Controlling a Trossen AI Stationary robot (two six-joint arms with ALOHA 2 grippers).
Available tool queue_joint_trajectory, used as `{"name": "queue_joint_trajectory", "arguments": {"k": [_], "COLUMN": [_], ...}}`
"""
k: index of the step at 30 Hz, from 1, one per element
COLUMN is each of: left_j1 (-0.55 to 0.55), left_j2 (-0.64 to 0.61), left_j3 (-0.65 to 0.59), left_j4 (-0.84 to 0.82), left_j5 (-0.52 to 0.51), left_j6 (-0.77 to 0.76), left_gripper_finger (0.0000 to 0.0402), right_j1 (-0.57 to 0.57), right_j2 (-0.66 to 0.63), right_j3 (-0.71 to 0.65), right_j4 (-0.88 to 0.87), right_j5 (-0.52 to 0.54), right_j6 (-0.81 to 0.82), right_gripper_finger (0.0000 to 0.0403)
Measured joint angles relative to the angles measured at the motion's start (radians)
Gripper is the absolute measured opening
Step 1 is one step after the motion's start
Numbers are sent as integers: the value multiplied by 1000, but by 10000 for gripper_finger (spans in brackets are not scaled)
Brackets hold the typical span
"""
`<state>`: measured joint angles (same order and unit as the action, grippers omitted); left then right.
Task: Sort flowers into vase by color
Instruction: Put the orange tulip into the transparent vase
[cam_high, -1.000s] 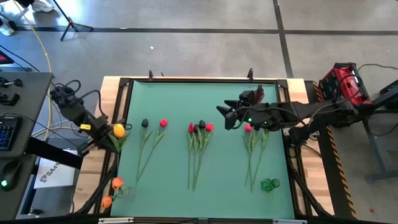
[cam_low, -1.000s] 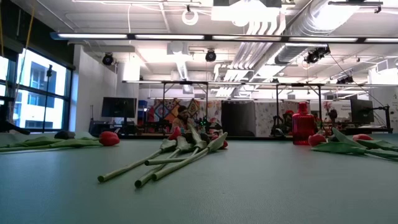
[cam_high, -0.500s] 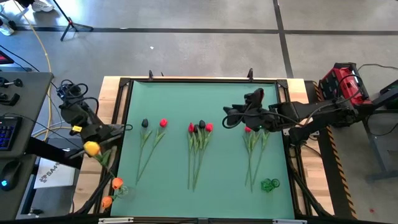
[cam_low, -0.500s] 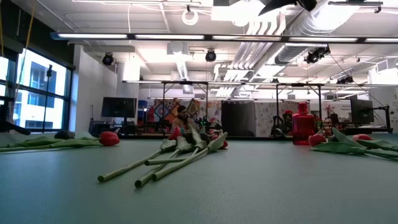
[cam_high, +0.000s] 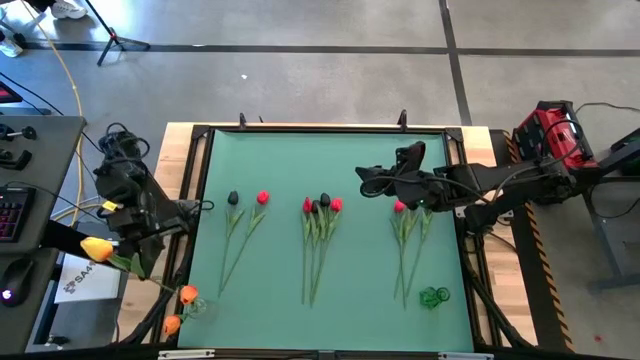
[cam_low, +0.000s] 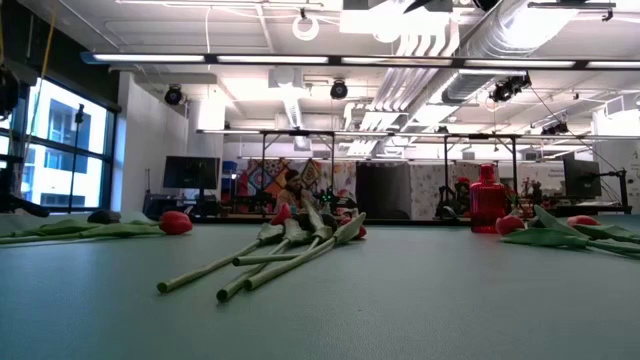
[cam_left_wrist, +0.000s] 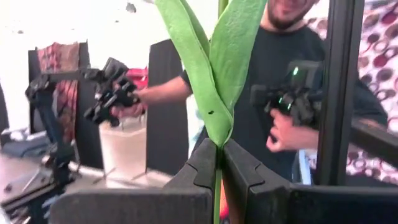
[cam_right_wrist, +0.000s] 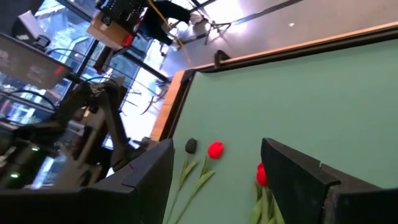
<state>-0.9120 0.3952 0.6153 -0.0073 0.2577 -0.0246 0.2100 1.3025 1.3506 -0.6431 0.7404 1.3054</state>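
My left gripper (cam_high: 133, 256) is off the table's left edge, shut on an orange tulip whose head (cam_high: 95, 247) points up. My right gripper (cam_high: 368, 180) hovers open above the mat, between the middle bunch and the right bunch. A dark bud (cam_high: 233, 198) and a red one (cam_high: 262, 197) lie flat at left. The middle bunch (cam_high: 320, 205) (cam_low: 290, 245) holds red and dark buds. The right bunch (cam_high: 399, 207) has a red head. Two orange tulips (cam_high: 188, 294) stand at the near left corner, and a green vase (cam_high: 433, 296) stands near right. My left gripper pinches the orange tulip's stem (cam_left_wrist: 217, 163) between its two fingers, just below where the two green leaves (cam_left_wrist: 214, 74) spread. The fingers lie across the stem. The tulip is lifted clear, held roughly upright, its head out past the table's left side.
Black frame rails run along the table edges (cam_high: 200, 180). A red device (cam_high: 550, 135) sits beyond the right edge, and a desk with a keyboard (cam_high: 15, 215) stands at left. A person (cam_left_wrist: 280, 93) stands in the room holding hand controllers. Bare mat lies toward the far edge.
My left gripper swung the orange tulip away from the table's left edge, outward and toward the near side. The flower turned so its head now points up, off the table. My right gripper kept nearly the same place and stayed open.
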Motion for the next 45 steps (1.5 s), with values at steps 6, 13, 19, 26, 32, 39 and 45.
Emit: {"name": "queue_joint_trajectory", "arguments": {"k": [6,13,19,26,32,39,45], "left_j1": [-55,-93,-93,-101,-129,-146,-152], "left_j2": [26,27,35,64,81,93,117], "left_j3": [-101,-148,-149,-149,-149,-149,-149], "left_j4": [73,67,58,57,56,55,9], "left_j5": [-33,-182,-220,-212,-210,-220,-222], "left_j6": [-69,-15,-28,-82,-64,-50,-43], "left_gripper_finger": [0,0,0,0,0,0,0], "right_j1": [0,7,46,112,137,154,154], "right_j2": [7,16,19,46,89,118,118], "right_j3": [0,0,0,0,0,0,0], "right_j4": [11,42,47,35,23,18,22], "right_j5": [-2,-45,-61,-50,-42,-68,-70], "right_j6": [-4,-9,-9,11,75,109,118], "right_gripper_finger": [232,232,232,232,232,232,232]}}
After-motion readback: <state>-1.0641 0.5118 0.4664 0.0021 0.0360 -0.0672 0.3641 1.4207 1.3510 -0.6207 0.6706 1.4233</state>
